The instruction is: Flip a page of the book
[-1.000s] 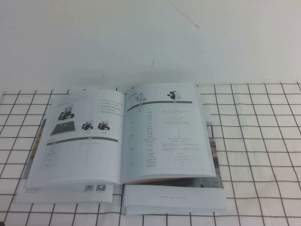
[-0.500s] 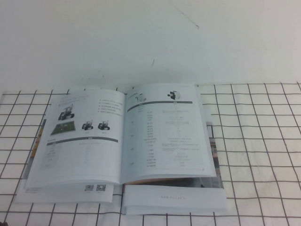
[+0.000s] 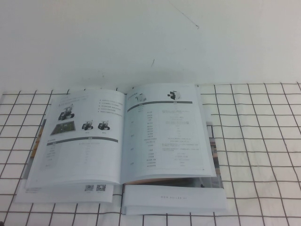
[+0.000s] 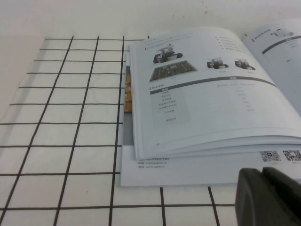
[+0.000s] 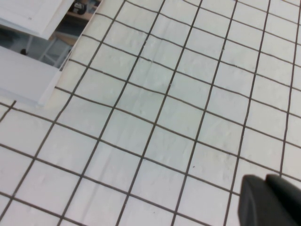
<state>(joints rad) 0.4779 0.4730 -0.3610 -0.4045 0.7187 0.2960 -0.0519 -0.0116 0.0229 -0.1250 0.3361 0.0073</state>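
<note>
The book lies open and flat on the gridded cloth, left of the middle. Its left page carries small black wheeled robots, a green photo, a grey bar and faint tables. It also shows in the left wrist view. My left gripper is shut and empty, well above the cloth just in front of the book's near left corner. My right gripper is shut and empty over bare cloth to the right of the book. Neither gripper shows in the high view.
Wider white sheets with QR codes lie under the book and stick out at the front; they also show in the left wrist view. A colour photo strip peeks out along the book's left edge. A white wall rises behind.
</note>
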